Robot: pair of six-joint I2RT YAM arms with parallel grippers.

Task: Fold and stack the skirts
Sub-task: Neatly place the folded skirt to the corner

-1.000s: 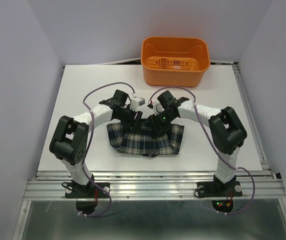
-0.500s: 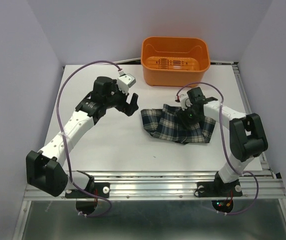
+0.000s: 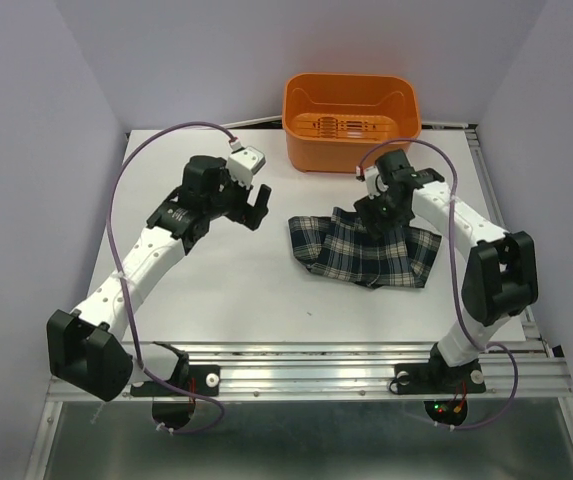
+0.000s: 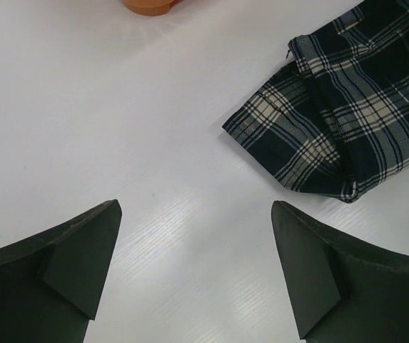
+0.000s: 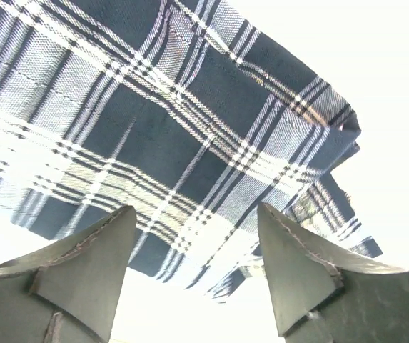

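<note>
Plaid skirt (image 3: 366, 250) folded, rumpled on table (image 3: 216, 290)

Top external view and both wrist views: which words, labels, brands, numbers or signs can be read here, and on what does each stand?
None can be read.
The skirt bears only its plaid pattern.
The orange basket shows slots but no print.
The table is plain white.
The small lights at the right arm's base are lamps, not signs.
</note>
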